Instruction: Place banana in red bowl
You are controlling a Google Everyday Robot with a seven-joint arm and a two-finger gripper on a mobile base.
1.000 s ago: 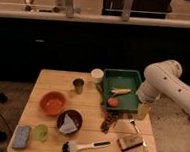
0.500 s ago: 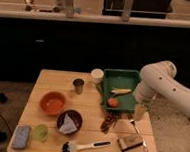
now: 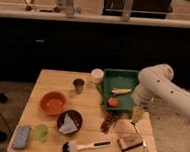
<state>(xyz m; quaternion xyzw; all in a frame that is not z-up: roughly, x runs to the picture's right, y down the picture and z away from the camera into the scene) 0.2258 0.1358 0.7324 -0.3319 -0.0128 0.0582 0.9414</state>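
I am holding my tool [image 3: 137, 115] low over the wooden table [image 3: 53, 79], by the near right corner of the green plastic tray [image 3: 120, 72]. I cannot tell whether it is apart or together. The slender pale yellow banana [image 3: 120, 91] is lying in that tray, well apart from the round orange-red bowl [image 3: 52, 102] sitting on the table's left.

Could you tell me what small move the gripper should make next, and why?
Probably shift the gripper toward the banana: it hangs just outside the green tray, while the banana lies ungrasped in that tray, far from the red bowl.
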